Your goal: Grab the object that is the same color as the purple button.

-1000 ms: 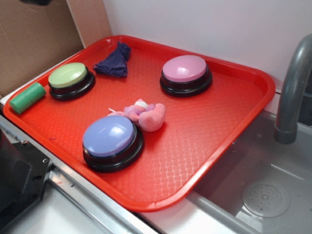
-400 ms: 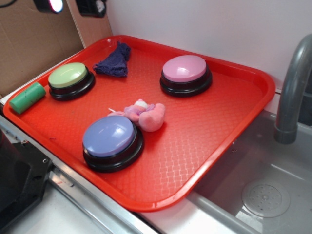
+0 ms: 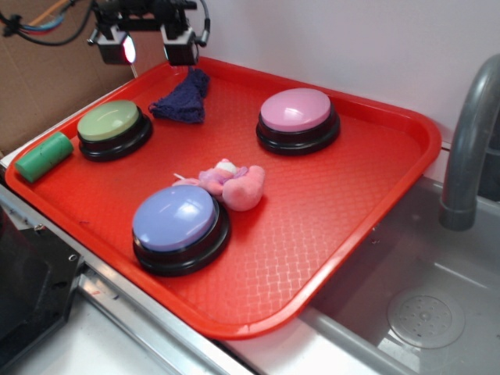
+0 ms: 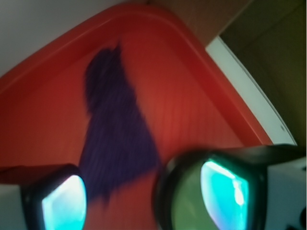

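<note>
exterior: claw [image 3: 148, 48] spread above purple cloth [image 3: 181, 99], near tray [image 3: 375, 156] corner.

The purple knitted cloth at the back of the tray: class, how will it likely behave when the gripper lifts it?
The purple cloth lies crumpled with a knitted texture, so it will probably droop and fold rather than hold shape. It looks thin and small, so likely light. Its soft weave should grip well, though the open gripper above it may catch only one fold.
</note>
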`<state>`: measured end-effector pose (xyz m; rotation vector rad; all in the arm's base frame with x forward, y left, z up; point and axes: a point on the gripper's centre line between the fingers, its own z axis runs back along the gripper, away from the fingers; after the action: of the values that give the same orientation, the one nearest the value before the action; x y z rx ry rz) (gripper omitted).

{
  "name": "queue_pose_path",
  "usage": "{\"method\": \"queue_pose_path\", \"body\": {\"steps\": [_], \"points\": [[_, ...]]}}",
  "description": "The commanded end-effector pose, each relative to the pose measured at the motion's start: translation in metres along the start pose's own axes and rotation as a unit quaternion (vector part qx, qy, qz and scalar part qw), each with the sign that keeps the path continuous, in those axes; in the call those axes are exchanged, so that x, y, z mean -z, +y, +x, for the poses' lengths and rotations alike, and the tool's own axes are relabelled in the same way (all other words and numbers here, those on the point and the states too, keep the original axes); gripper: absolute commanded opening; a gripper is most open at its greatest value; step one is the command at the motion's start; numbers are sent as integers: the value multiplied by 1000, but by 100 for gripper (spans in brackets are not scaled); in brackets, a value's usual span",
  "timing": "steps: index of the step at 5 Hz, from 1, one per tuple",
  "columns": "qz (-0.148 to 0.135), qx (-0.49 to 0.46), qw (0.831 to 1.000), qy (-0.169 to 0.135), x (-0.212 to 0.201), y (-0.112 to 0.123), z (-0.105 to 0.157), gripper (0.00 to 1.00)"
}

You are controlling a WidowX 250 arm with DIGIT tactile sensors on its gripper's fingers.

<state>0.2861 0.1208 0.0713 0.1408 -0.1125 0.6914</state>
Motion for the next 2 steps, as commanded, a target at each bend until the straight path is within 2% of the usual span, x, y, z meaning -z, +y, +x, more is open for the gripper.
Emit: {"method": "queue_pose_path", "body": {"steps": [1,2], "points": [[-24,-45,998,-30,25,3,31,100],[-42,-42,997,-53,34,0,32,100]]}}
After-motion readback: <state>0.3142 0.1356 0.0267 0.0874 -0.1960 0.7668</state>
